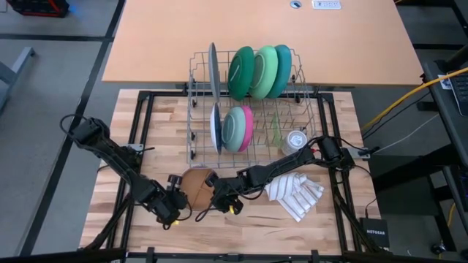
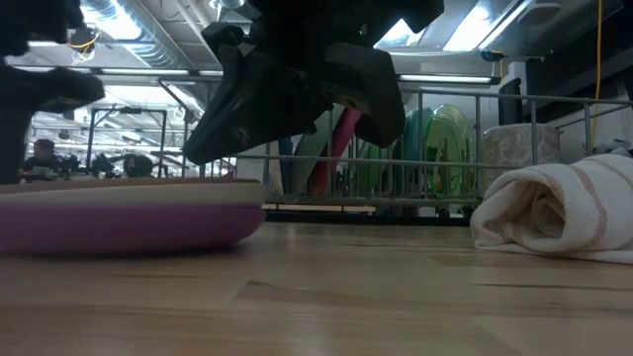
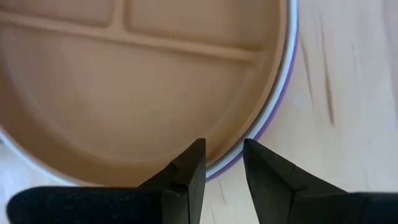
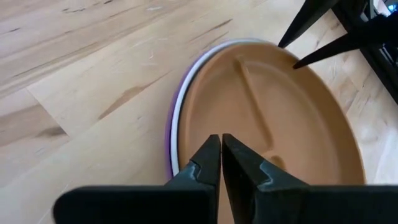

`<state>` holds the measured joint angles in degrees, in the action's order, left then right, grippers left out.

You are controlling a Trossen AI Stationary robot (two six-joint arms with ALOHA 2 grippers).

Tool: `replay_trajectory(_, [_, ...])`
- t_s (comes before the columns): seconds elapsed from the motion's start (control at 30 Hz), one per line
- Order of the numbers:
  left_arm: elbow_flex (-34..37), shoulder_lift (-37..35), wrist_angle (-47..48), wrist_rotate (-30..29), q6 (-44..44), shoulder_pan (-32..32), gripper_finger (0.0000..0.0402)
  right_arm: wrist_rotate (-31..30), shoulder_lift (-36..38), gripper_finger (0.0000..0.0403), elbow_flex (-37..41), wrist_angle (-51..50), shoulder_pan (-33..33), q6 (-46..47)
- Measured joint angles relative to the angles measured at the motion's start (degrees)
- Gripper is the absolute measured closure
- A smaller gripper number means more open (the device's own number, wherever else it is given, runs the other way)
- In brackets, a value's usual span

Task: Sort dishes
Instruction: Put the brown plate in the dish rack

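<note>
Two hands flanking flat brown plate

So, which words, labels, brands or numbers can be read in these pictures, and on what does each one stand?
"NETGEAR": on the small black box on the table top at the table's right front corner, in the high view; small but legible.
White label on the far desk: printed, too small to read.
Plates, rack, cloth, arms: no text seen.

grey floor | tan desk behind | ceiling strip lights
</note>
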<state>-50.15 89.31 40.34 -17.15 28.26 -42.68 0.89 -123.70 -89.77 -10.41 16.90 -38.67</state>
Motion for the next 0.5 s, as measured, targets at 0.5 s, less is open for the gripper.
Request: replay_trajectory(0.5, [0.0,1.5,-5.3,9.4,-12.5,8.0,0.0315,0.0,0.0,0.0381,0.0,0.0,0.0,0.0])
